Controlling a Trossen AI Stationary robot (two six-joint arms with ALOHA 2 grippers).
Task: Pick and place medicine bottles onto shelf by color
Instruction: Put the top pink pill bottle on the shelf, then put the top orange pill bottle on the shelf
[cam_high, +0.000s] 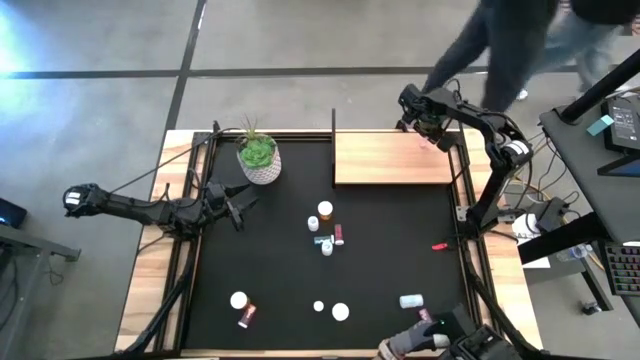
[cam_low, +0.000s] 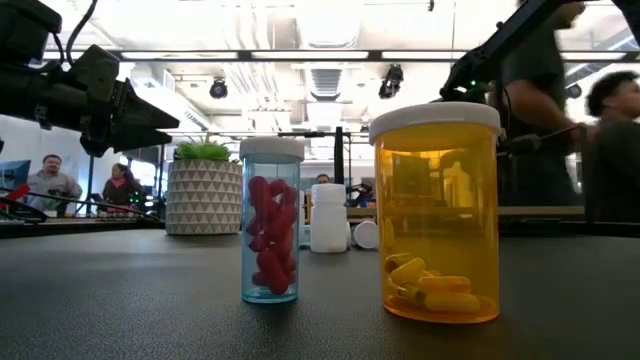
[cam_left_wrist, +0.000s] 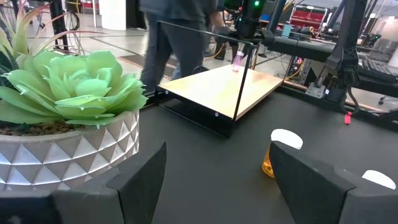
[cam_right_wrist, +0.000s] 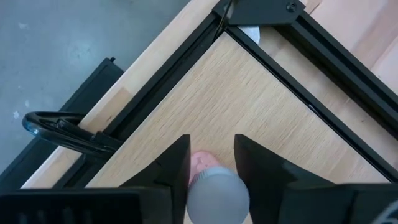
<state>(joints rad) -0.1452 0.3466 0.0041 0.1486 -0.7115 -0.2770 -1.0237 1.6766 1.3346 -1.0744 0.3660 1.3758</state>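
The right gripper (cam_right_wrist: 211, 163) is hanging over the far right corner of the shelf (cam_high: 392, 160), its 2 fingers (cam_right_wrist: 171, 168) sitting close on either side of a pink bottle (cam_right_wrist: 214, 186) with a pale cap, clasping it just above the light-wood board; whether the bottle's base is touching the board cannot be told. In the left wrist view the same pink bottle (cam_left_wrist: 237, 60) is showing under that gripper at the shelf's far end, beside a thin black post (cam_left_wrist: 244, 87). The left gripper (cam_high: 236, 203) is waiting with its fingers spread and nothing between them, just beside the white pot with a green plant (cam_high: 259, 158) at the mat's left. The other bottles are lying scattered on the black mat (cam_high: 390, 240): an orange bottle (cam_high: 325, 211) and a small cluster (cam_high: 328, 240) near the middle, and more along the near edge (cam_high: 340, 312). A person (cam_high: 505, 50) is walking behind the table.
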